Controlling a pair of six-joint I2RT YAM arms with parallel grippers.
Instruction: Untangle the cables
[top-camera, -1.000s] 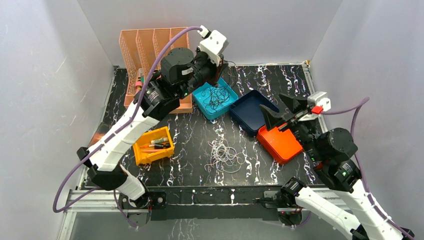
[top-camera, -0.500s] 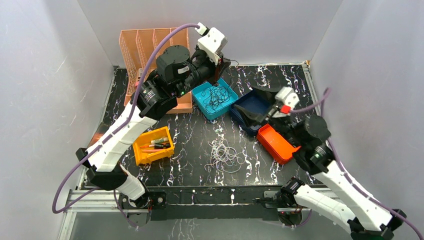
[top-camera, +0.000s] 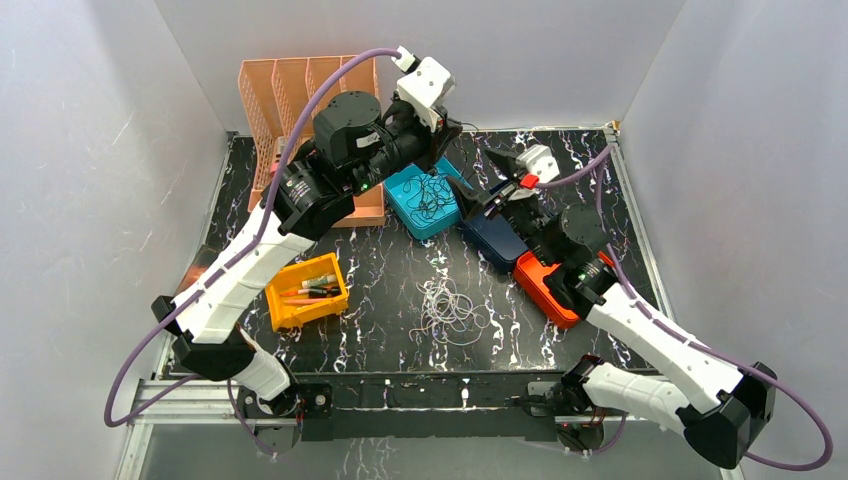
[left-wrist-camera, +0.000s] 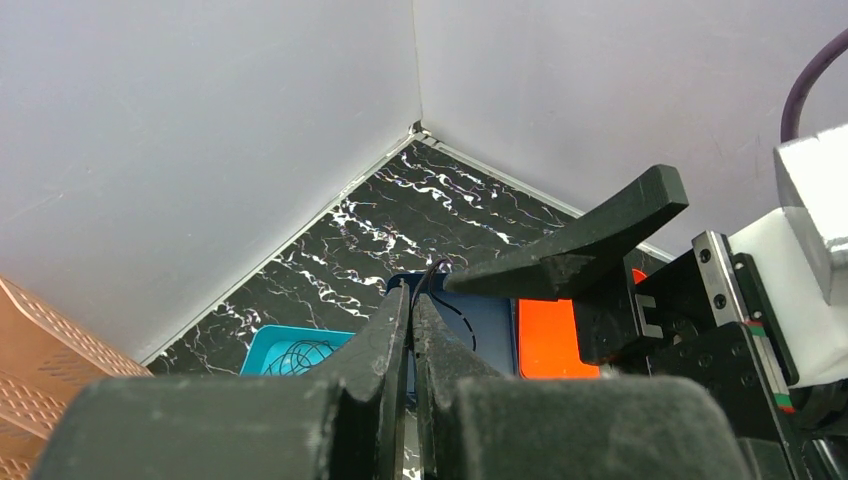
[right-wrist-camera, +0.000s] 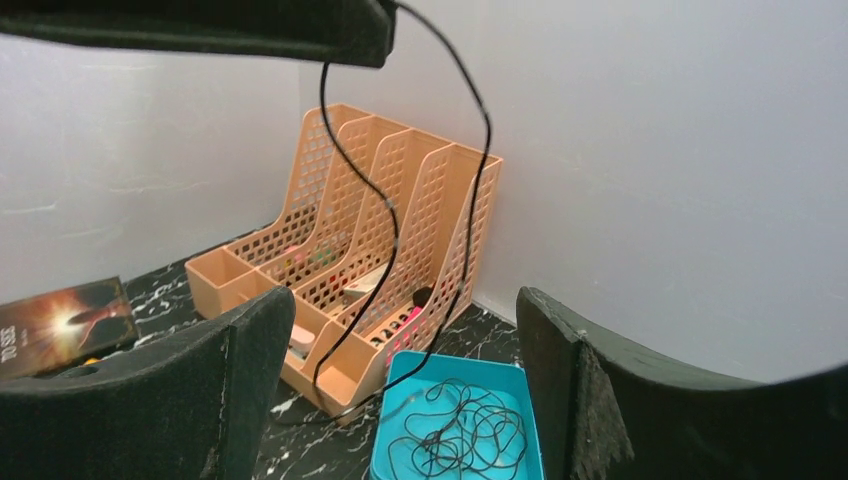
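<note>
Jaws on the left gripper (left-wrist-camera: 412, 292) are clamped shut on a black cable (right-wrist-camera: 392, 235), which dangles over the teal bin (top-camera: 424, 229). The right gripper (top-camera: 476, 172) hangs wide open just beside it. Loose white cables (top-camera: 447, 306) lie tangled on the table (top-camera: 380, 270), well apart.

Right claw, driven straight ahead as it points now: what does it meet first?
Probably the black cable dangling from the left claw, right in its path; the orange file rack stands farther back. Depth is unclear.
</note>
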